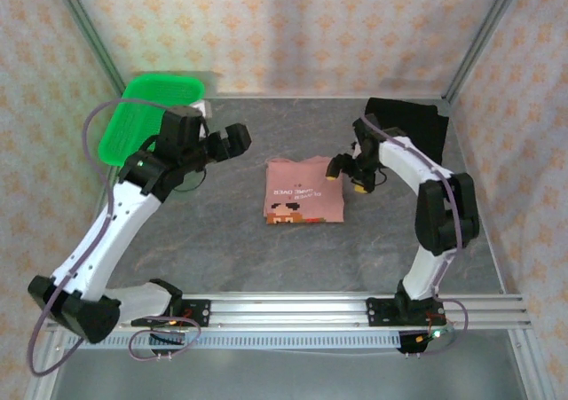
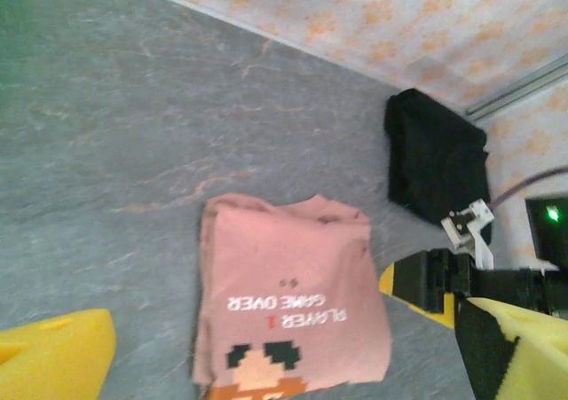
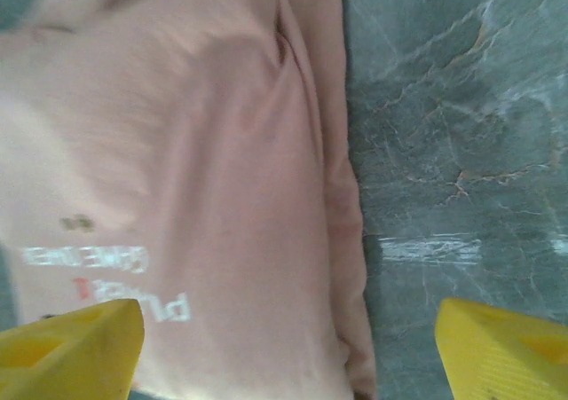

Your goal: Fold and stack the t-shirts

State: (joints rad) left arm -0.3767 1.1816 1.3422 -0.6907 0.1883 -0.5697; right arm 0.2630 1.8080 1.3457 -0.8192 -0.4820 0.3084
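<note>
We count two shirts: pink shirt, black shirt. One basket. Two grippers: left gripper, right gripper.

Left gripper and right gripper, jaws wide apart.

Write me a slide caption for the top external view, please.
Folded pink t-shirt between open left pincer and right pincer; black t-shirt at back right.

Pink t-shirt is soft matt cloth; black t-shirt likewise; table smooth, marbled; basket glossy plastic.
</note>
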